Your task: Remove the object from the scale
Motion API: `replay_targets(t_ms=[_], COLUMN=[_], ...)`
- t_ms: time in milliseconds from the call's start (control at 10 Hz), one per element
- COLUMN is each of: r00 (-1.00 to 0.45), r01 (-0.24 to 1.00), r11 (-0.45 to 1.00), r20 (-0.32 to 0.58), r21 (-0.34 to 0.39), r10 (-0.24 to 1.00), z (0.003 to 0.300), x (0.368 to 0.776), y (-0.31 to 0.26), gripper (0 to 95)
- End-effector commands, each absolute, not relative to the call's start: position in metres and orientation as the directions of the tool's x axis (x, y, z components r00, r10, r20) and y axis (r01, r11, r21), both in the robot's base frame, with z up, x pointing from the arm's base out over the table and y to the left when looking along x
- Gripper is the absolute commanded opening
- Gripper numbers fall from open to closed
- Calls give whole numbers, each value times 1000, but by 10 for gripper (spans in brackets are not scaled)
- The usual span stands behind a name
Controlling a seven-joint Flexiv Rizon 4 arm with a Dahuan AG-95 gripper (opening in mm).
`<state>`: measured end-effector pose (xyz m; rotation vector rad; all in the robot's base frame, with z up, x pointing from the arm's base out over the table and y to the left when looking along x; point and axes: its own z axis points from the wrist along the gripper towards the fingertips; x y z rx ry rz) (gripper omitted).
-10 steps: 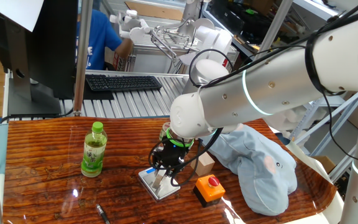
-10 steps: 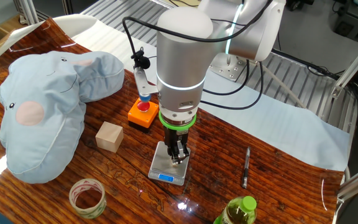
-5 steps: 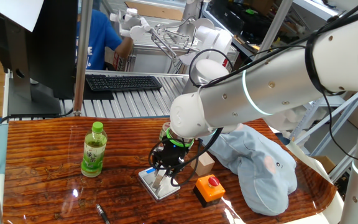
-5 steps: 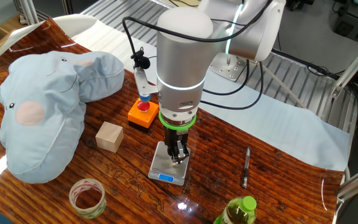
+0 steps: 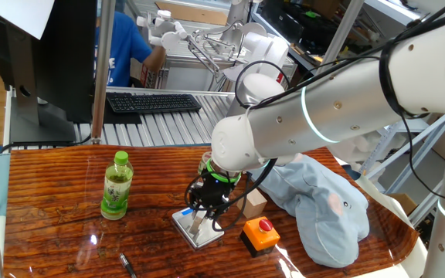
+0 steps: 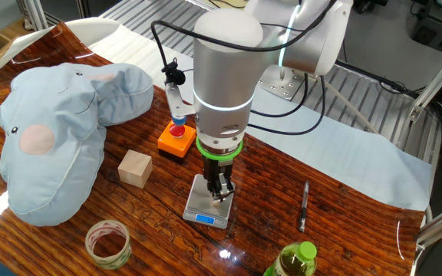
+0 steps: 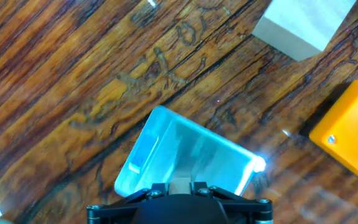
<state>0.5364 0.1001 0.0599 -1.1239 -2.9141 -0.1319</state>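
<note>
The scale (image 6: 202, 211) is a small silver plate with a blue display strip and lies flat on the wooden table; it also shows in both fixed views (image 5: 185, 225) and in the hand view (image 7: 185, 152). My gripper (image 6: 219, 193) points straight down with its fingertips just above the plate (image 5: 199, 222). In the hand view the object (image 7: 180, 183), a tiny tan block, sits between my two fingers at the bottom edge, and they press its sides. The block shows below the fingers in one of the fixed views.
A larger tan cube (image 6: 135, 169) and an orange box with a red button (image 6: 176, 138) stand close to the scale. A blue plush (image 6: 52, 130) lies beyond them. A tape roll (image 6: 107, 241), a green bottle (image 5: 117, 185) and a pen (image 6: 304, 205) are around.
</note>
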Motion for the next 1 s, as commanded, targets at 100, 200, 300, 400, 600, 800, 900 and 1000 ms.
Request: replay_targets(t_ms=[100, 200, 300, 400, 600, 800, 900, 1000], r00=[-750, -752, -755, -758, -771, -774, -779, -782], r01=[661, 659, 655, 652, 636, 633, 627, 622], r11=[747, 749, 752, 755, 769, 772, 777, 781], r20=[50, 50, 51, 56, 67, 69, 81, 87], r21=[70, 70, 68, 65, 61, 60, 58, 59], r10=[659, 657, 653, 650, 633, 629, 622, 617], z=[72, 72, 74, 75, 80, 82, 87, 92], x=[529, 529, 529, 528, 527, 527, 525, 523], y=[103, 103, 102, 102, 102, 101, 101, 100], gripper=[0, 0, 0, 0, 0, 0, 0, 0])
